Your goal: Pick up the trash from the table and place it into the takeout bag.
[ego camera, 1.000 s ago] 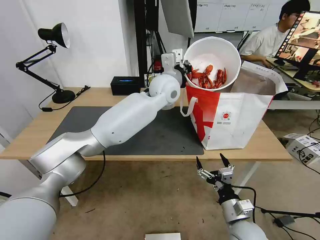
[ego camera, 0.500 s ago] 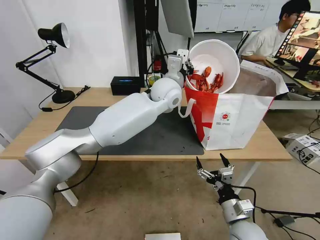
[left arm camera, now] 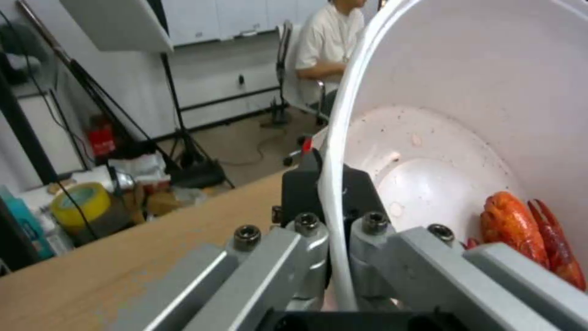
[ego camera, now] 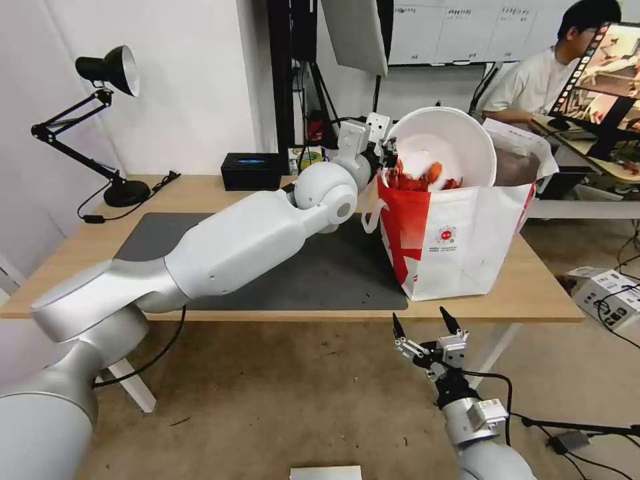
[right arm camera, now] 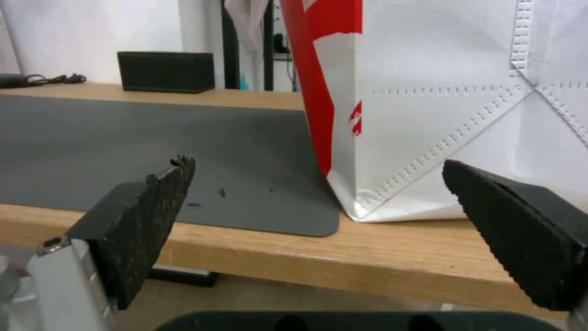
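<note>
Lowered since a second ago: bowl (ego camera: pixel 445 143) now sunk half into bag (ego camera: pixel 460 233) on tabletop (ego camera: pixel 533 290), rim pinched by left hand (ego camera: pixel 387 153). Right hand (ego camera: pixel 427 327) open below tabletop edge.

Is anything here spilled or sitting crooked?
The white bowl is tipped steeply on its side over the takeout bag, pinched at its rim by the left tool. Small dark crumbs dot the mat.

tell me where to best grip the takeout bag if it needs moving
Probably by the white loop handle hanging free on the takeout bag side facing the mat, approached from the mat side; the walls look broad, flat and floppy, and the tilted bowl fills the mouth.
</note>
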